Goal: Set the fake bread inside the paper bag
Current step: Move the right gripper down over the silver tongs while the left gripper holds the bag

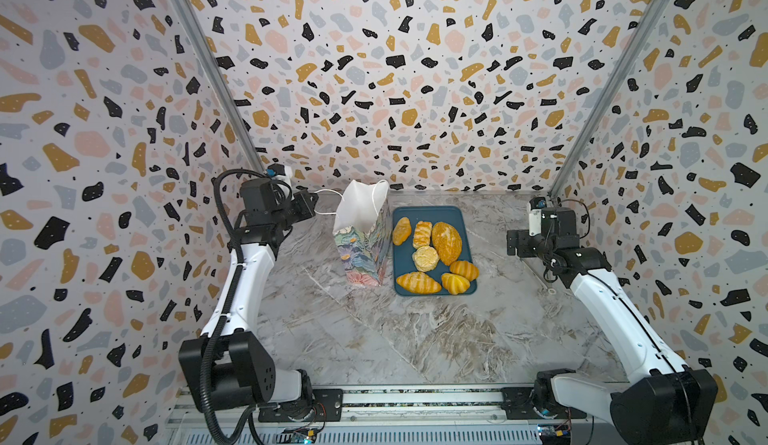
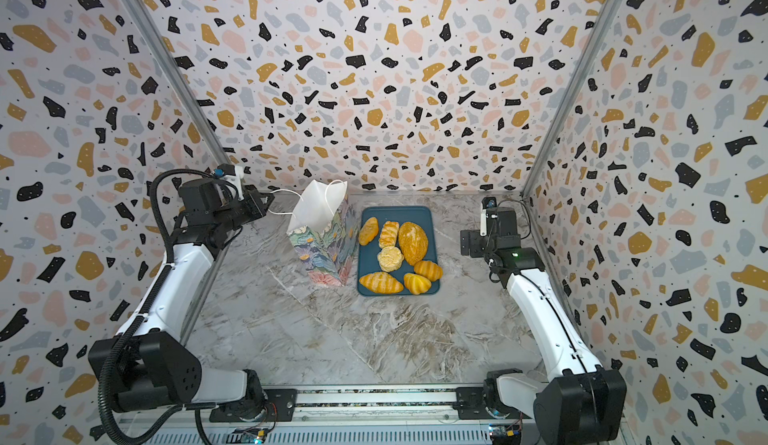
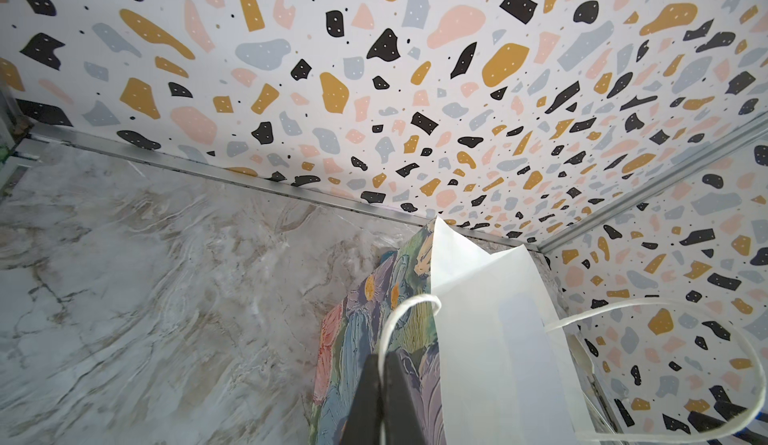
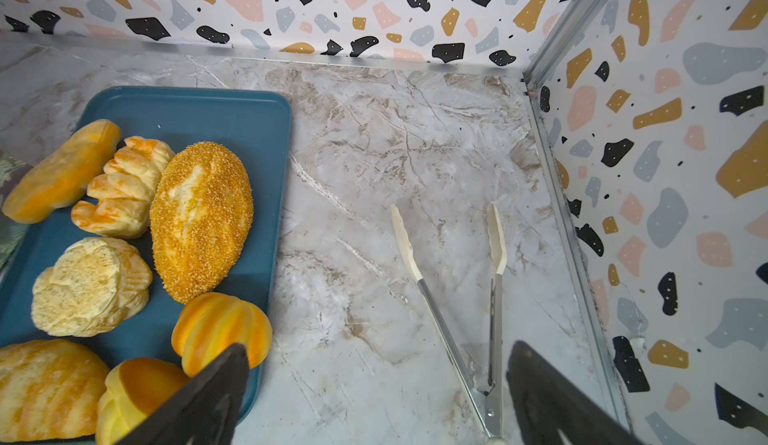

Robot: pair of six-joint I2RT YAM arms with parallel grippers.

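Top views, clock directions taken from the flat dark-blue plastic tray (image 1: 432, 214):
- Tall floral-print paper bag (image 1: 361, 252) stands on the grey marble-pattern tabletop (image 1: 374, 339) at 9 o'clock, just beside the tray edge. Its mouth is open and the white inside shows.
- Fake bread (image 1: 446, 242): all seven golden-brown toy pieces lie on the tray, none in the bag. The seeded oval loaf is mid-tray, with two smaller pieces at its 9 o'clock. The pale round bun sits at the loaf's 7 o'clock, and three ridged rolls or croissants line the near edge at 6 o'clock.
- Left gripper (image 1: 309, 208) is at 10 o'clock of the bag mouth. Its jaws are clenched on the bag's thin white cord handle (image 3: 409, 303), and the cord curves loosely from the bag rim to the fingertips.
- Right gripper (image 1: 513, 243) is at 3 o'clock, well apart from the tray. Its jaws are spread wide and grasp nothing.
- Metal tongs with cream tips (image 4: 496, 239) lie on the tabletop. The right wrist view shows them between the spread fingers, untouched.
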